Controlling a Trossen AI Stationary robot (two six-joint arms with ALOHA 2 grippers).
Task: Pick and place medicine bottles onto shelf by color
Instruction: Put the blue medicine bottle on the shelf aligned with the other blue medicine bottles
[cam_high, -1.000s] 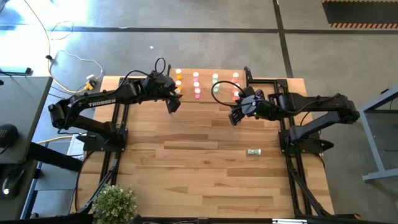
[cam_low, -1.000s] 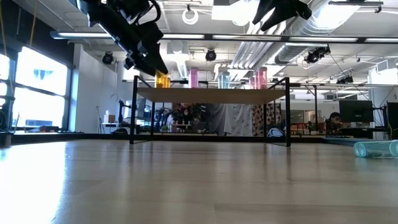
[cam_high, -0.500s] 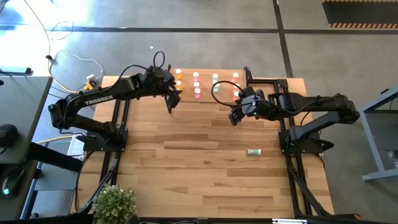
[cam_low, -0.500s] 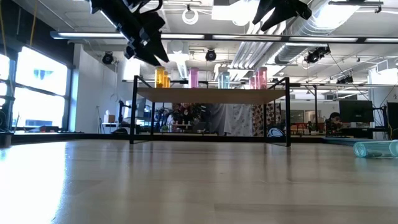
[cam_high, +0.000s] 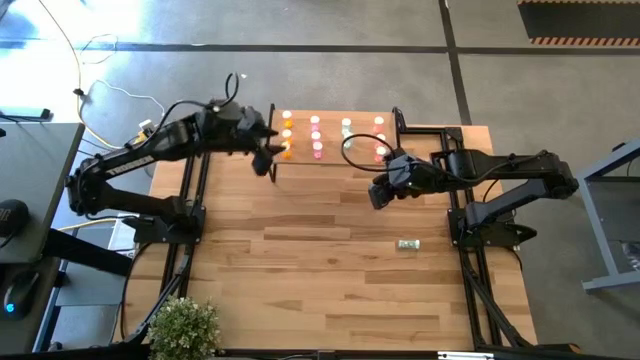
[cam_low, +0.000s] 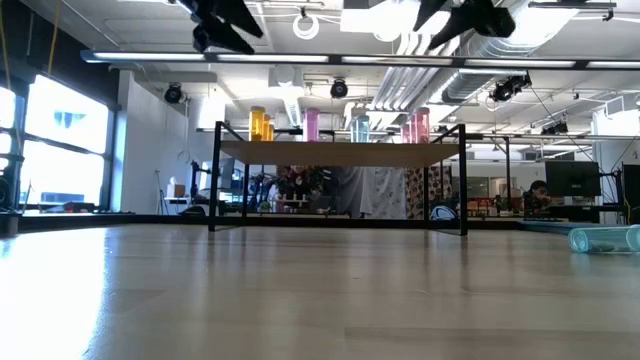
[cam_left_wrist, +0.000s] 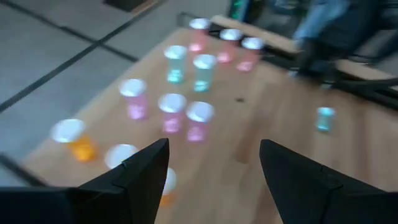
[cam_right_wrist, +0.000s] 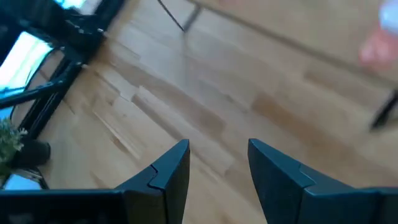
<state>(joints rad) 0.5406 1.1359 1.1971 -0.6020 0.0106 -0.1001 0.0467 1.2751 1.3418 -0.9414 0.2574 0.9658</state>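
The shelf stands at the table's far edge. Medicine bottles stand on it in rows by colour: orange, pink, teal, and pink-red. One more teal bottle lies on its side on the table, right of centre. My left gripper hangs open high above the shelf's left front corner, nothing between its fingers. My right gripper hangs open above the table, in front of the shelf's right end, also holding nothing.
A potted plant sits at the table's near left corner. Black arm frames stand along both sides of the table. The wide middle of the wooden tabletop holds only the lying teal bottle.
My left gripper has risen and drawn back from the orange bottles at the shelf's left end, toward the table's left edge. The orange bottles stay standing on the shelf. My right gripper has turned and moved slightly toward the table's near side.
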